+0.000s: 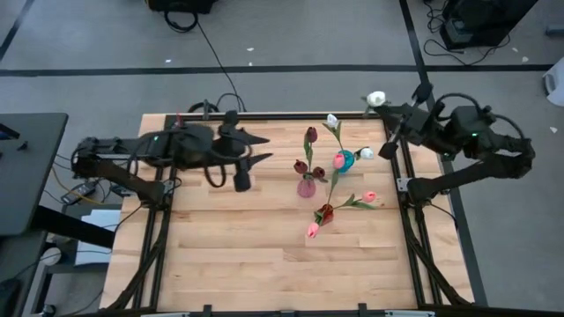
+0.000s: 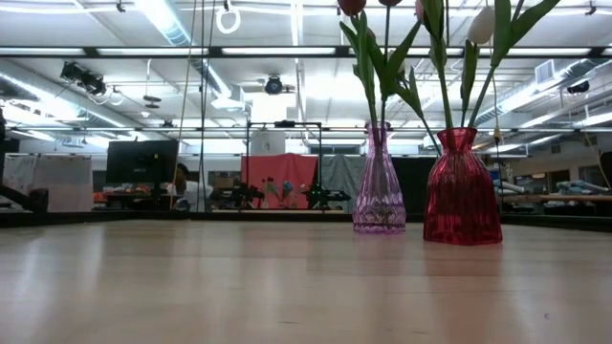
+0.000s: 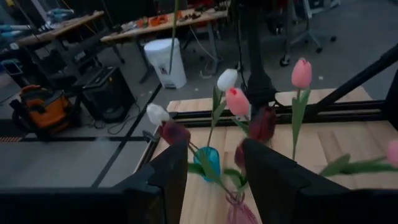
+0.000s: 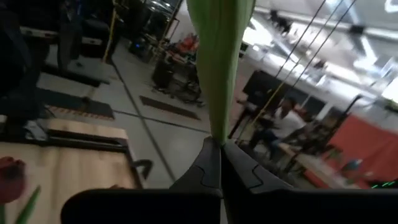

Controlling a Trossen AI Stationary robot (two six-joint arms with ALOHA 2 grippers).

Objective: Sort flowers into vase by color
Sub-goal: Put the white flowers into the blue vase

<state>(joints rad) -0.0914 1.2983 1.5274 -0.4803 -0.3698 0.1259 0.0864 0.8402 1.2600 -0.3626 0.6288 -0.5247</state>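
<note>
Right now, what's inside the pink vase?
The pink vase holds dark maroon tulips; three heads show from above. Their stems run down into its neck. The vase's patterned glass hides the stem ends.

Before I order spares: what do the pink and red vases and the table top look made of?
The pink vase looks like clear tinted glass, or perhaps plastic: light shows through its faceted wall. The red vase looks the same, darker and glossy. The table top looks like pale varnished wood: plank seams and grain show.
</note>
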